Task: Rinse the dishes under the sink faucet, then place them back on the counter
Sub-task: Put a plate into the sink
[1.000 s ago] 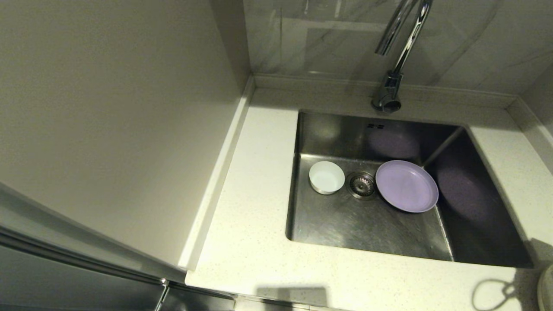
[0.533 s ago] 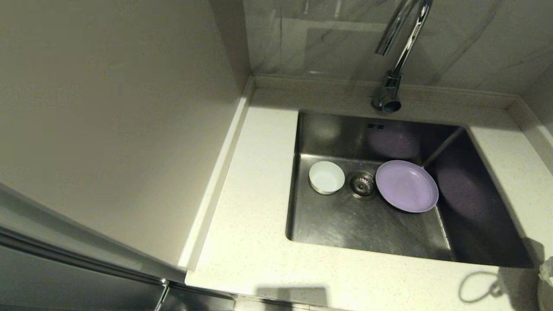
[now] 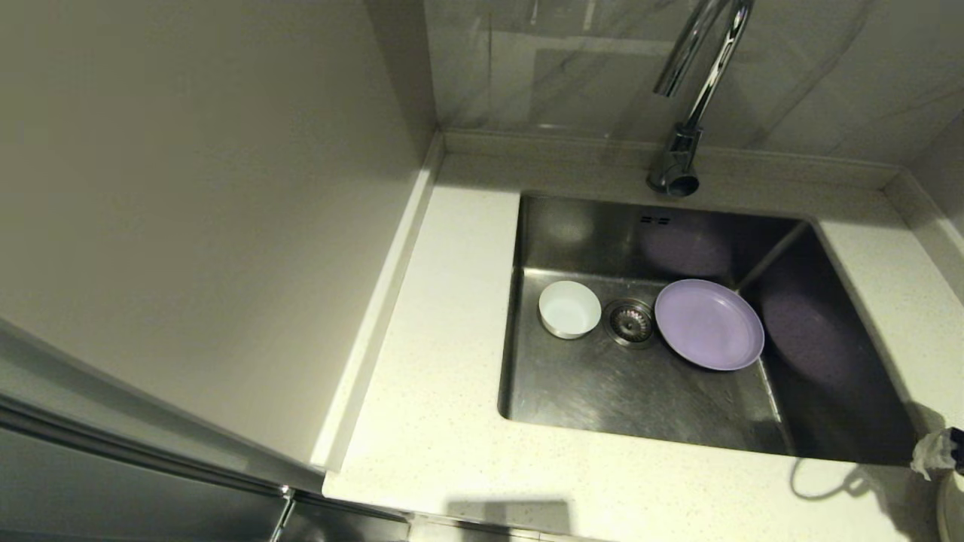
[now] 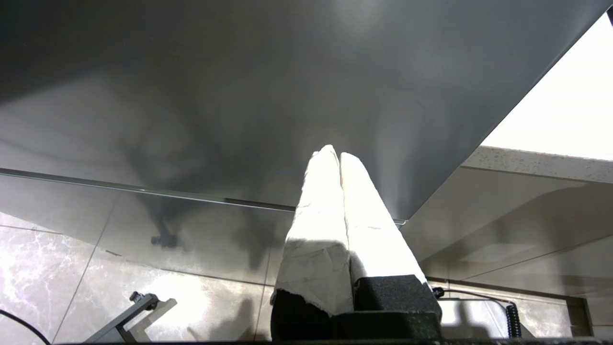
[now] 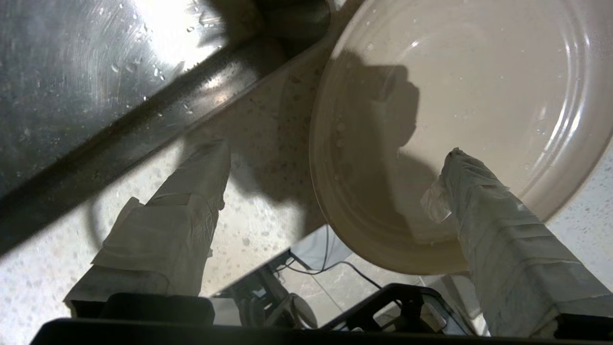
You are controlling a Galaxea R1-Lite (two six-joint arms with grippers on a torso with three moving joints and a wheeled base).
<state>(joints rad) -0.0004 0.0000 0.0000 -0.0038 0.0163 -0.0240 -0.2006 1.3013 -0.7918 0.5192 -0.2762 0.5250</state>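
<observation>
The steel sink (image 3: 617, 388) holds a small white bowl (image 3: 569, 309) left of the drain (image 3: 629, 322) and a lilac plate (image 3: 709, 324) leaning at its right. The chrome faucet (image 3: 678, 162) rises behind the basin. A beige plate (image 5: 459, 86) lies wet on the speckled counter (image 3: 437, 339) at the front right corner, its rim past the counter's edge. My right gripper (image 5: 335, 158) is open above it, with one wrapped finger (image 5: 474, 191) over the plate and the other over bare counter. My left gripper (image 4: 335, 154) is shut and empty, parked low beside a grey cabinet panel.
A tall panel (image 3: 196, 188) closes off the left side and grey marbled tile (image 3: 828, 68) stands behind the faucet. The counter has a raised rim (image 3: 376, 301) along the left and back. Only the right gripper's fingertip (image 3: 934, 450) shows at the head view's right edge.
The right gripper's wrapped fingertip has come into the head view at the right edge, and its looped shadow on the front counter has slid left. Bowl and lilac plate have not moved.
</observation>
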